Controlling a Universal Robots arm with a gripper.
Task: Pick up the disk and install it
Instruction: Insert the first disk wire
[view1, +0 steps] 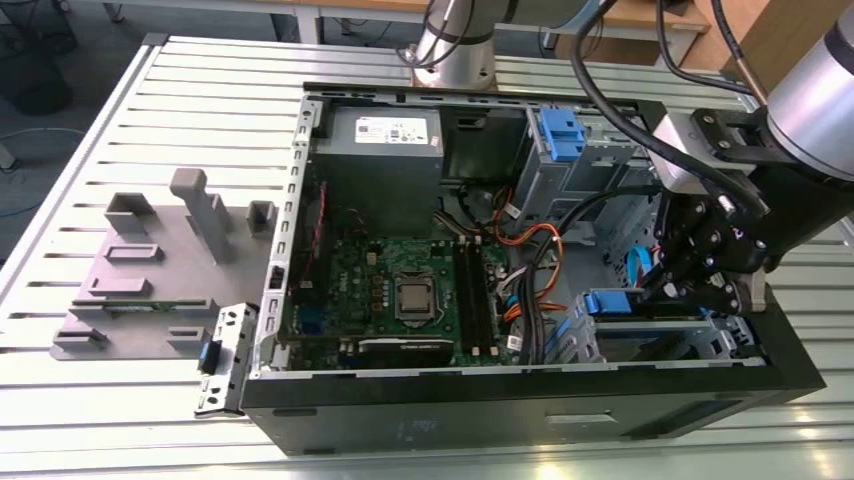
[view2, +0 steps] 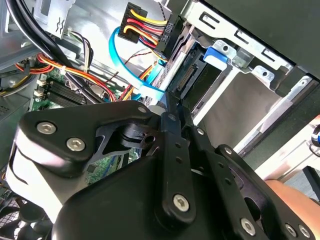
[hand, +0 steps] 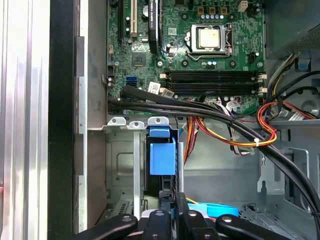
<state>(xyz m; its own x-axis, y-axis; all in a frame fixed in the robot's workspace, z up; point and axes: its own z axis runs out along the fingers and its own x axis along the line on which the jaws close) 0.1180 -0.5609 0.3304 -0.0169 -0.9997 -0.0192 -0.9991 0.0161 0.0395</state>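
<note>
Black gripper linkage fills the foreground in the second wrist view; the gripper (view2: 167, 107) ends in fingers drawn close together, pointing at the disk (view2: 192, 75), whose connector edge and blue end tab sit in a metal drive cage (view2: 250, 65). Whether the fingertips pinch the drive's edge or merely rest beside it cannot be told. A light-blue data cable (view2: 125, 70) and a multicoloured power plug (view2: 145, 25) hang just beside the bay.

In the first wrist view the gripper (hand: 169, 200) hangs directly over the disk (hand: 162, 157), which stands on edge in its slot, blue carrier uppermost, near the motherboard (hand: 200, 55).

In the exterior view the gripper (view1: 681, 295) reaches into the open computer case (view1: 534, 400), at the bay on the exterior view's right, touching or just beside the blue tab of the disk (view1: 607, 303). A grey fixture (view1: 147, 280) stands well apart on the slatted table (view1: 80, 160).

Judgement: pickup appears complete and the drive looks largely inserted; final seating and release seem outstanding, and no cable appears attached.
</note>
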